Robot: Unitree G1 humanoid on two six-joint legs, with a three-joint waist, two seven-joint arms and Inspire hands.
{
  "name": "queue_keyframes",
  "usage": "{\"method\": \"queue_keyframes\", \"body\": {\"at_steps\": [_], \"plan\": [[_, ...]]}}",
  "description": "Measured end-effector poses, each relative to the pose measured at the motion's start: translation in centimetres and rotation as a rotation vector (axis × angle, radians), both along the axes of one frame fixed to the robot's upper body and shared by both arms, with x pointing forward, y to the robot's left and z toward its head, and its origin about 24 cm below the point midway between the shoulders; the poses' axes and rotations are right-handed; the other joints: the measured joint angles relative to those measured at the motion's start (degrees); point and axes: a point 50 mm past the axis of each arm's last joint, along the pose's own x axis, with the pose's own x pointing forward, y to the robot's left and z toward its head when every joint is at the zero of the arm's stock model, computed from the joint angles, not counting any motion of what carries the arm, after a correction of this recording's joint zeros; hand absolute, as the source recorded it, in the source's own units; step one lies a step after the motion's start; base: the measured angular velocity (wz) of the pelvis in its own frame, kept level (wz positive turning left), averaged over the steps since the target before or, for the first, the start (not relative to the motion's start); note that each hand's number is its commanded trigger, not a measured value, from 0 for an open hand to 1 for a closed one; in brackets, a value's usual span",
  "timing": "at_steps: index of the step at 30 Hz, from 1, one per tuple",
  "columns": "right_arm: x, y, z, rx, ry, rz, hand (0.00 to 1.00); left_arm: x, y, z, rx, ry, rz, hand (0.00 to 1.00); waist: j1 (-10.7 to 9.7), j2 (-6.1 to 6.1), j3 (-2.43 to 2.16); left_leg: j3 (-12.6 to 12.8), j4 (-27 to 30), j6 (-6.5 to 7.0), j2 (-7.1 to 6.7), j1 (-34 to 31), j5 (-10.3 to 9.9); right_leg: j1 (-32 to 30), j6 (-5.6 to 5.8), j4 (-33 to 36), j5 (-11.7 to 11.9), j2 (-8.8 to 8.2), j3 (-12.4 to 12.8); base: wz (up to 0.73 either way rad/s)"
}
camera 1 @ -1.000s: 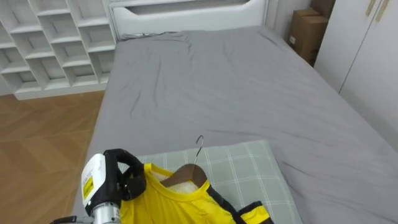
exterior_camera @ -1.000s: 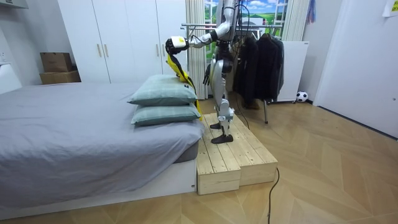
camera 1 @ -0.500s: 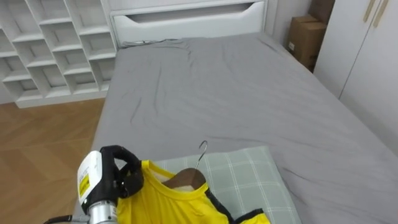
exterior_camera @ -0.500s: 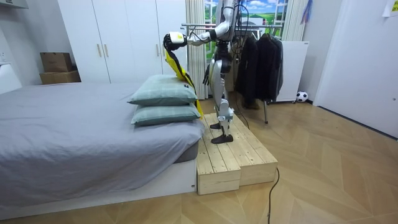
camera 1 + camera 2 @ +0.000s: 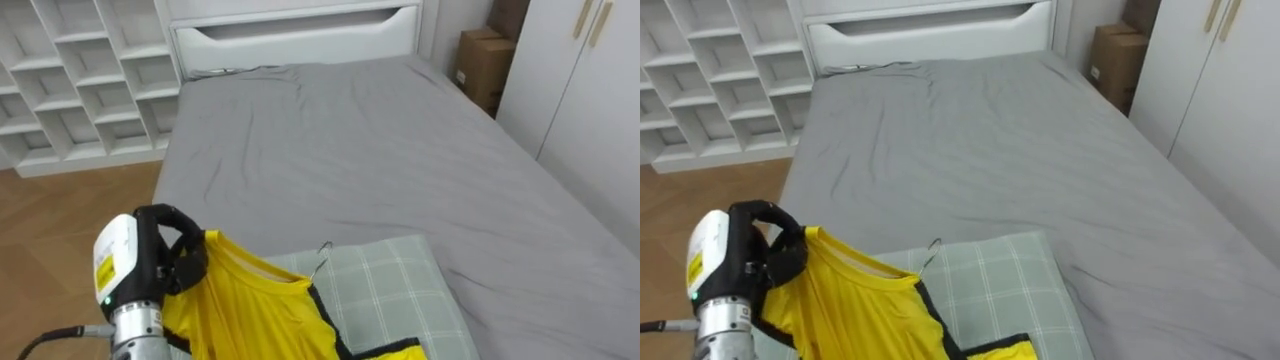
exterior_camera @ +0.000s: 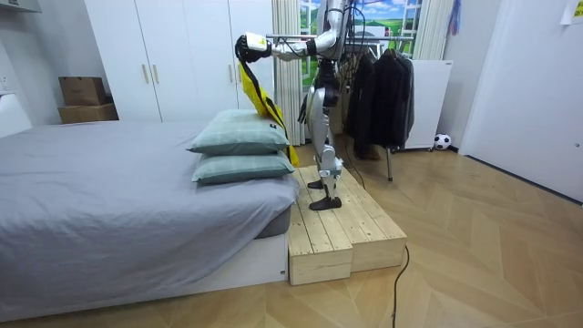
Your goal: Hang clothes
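Left hand [image 5: 168, 262] clenched on the shoulder of a yellow, dark-trimmed shirt [image 5: 250, 312] draped over a hanger [image 5: 324, 249]

At seven o'clock the left hand [image 5: 758, 256] has its dark fingers curled round the shoulder of a yellow shirt [image 5: 855, 305], which drapes toward six o'clock. A thin wire hook [image 5: 933, 249], probably a hanger's, pokes out just past the collar. A pale checked pillow [image 5: 1012, 288] lies under the shirt at five o'clock on the grey bed [image 5: 990, 150]. White shelves [image 5: 710, 70] stand at ten o'clock, a cardboard box [image 5: 1116, 58] at two, and white wardrobe doors [image 5: 1225, 100] at three.
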Motion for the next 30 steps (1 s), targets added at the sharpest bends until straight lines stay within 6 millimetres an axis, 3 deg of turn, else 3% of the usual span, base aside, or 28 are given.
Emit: {"method": "queue_keyframes", "body": {"at_steps": [7,14,18,30], "plan": [[-0.8,-3.0,0.7,-0.16,0.086,0.133,0.0,0.2,0.8,1.6,0.02,-0.067,-0.006,1.0,-0.87,-0.84,0.34,0.16,-0.29,-0.04,-0.02,0.68,-0.03,0.01,0.04,0.13,-0.29,-0.01,-0.02,0.0],[-0.1,-5.7,1.9,-0.279,0.088,0.139,0.0,0.4,1.0,2.4,0.029,-0.124,0.007,1.0,-1.24,-2.32,-0.26,0.29,-0.34,-0.04,0.0,0.66,-0.03,-0.12,0.02,0.26,-0.45,0.0,0.1,0.0],[2.5,-7.1,3.1,-0.369,-0.004,0.175,0.0,0.3,1.4,2.6,0.049,-0.131,0.013,1.0,-1.21,-2.91,-0.58,0.25,-0.35,-0.04,0.02,0.7,-0.03,-0.09,-0.01,0.33,-0.43,0.01,0.09,0.0],[8.2,-7.5,5.6,-0.489,-0.224,0.255,0.0,0.4,1.2,2.8,0.051,-0.153,-0.007,1.0,-0.97,-2.76,-0.41,0.25,-0.5,-0.1,0.05,0.63,-0.08,-0.12,0.0,0.08,-0.44,0.09,0.47,0.0]]}}
